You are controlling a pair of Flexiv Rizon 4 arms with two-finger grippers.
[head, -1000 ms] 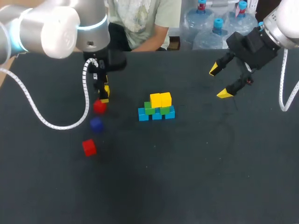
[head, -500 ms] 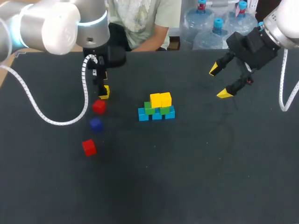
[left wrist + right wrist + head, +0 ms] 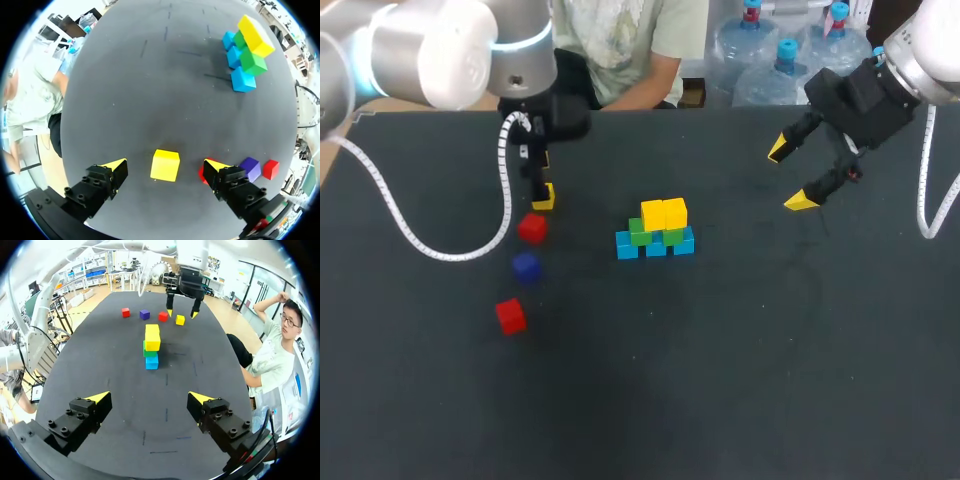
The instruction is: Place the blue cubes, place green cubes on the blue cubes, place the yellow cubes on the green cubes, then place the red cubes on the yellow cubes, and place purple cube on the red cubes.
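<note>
A stack stands mid-table: a row of blue cubes [image 3: 655, 246], green cubes [image 3: 639, 232] on them, and two yellow cubes [image 3: 664, 213] on top. My left gripper [image 3: 542, 192] hangs open over a loose yellow cube [image 3: 165, 162]. That cube rests on the table between the left gripper's [image 3: 165, 169] fingers, touching neither. Close beside it lies a red cube [image 3: 531, 228], then a purple cube [image 3: 526, 266] and a second red cube [image 3: 511, 316] nearer the front. My right gripper [image 3: 790, 175] is open and empty in the air at the back right, far from the stack [image 3: 151, 344].
The left arm's white coiled cable [image 3: 440, 255] loops over the table's left side. The black tabletop [image 3: 720, 360] stretches wide in front of and to the right of the stack.
My left gripper has drawn back a little from the red cube, toward the table's far edge. The right arm and the cubes have not moved.
</note>
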